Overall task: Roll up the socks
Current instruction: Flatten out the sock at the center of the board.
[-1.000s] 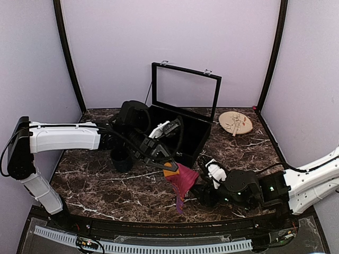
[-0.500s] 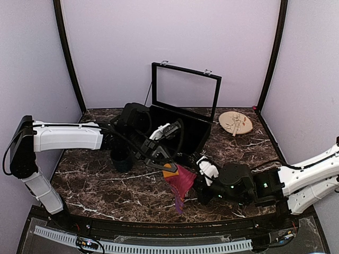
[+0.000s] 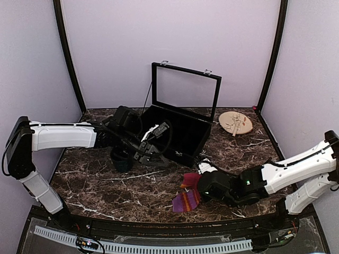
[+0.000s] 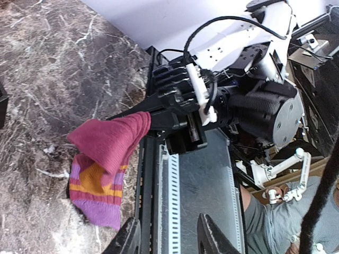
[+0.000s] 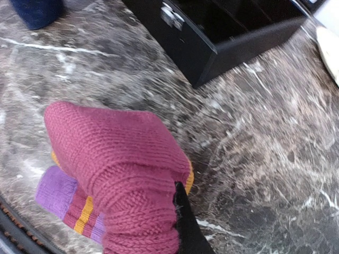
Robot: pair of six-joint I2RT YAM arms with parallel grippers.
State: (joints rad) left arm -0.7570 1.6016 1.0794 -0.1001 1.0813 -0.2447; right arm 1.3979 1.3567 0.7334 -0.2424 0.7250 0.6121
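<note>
Along the near edge runs a dark rail with a white slotted strip [image 3: 143, 246], and the two arm bases sit behind it. The table [image 3: 95, 185] is dark brown marble with white veins.

The striped sock [image 3: 186, 197] is near the front edge, a little right of the middle. Its purple and orange banded end droops onto the marble, while its red end is raised. The right gripper [image 4: 154, 120] reaches in low from the right, with its jaws closed tight on that red end. In the right wrist view the red knit bunches over a black finger [image 5: 185, 222].

Farther back and to the left, the left gripper [image 4: 168, 239] hangs above the table, apart from the sock. Its two fingertips stand spread with nothing between them. Just left of it, partly behind the arm, stands a dark blue mug [image 5: 36, 9].

Beyond them, at the middle of the table, is a black case [image 3: 204, 140]. Its lid [image 3: 185, 71] is raised upright, a black frame around a clear pane with two small clasps on the top edge. At the far right lies a round wooden disc [image 3: 235, 123] with something pale on it, too small to make out.

Pale lavender walls [image 3: 175, 37] close the table in on the left, right and far sides. A black post stands at each far corner, left [image 3: 66, 53] and right [image 3: 273, 53].
</note>
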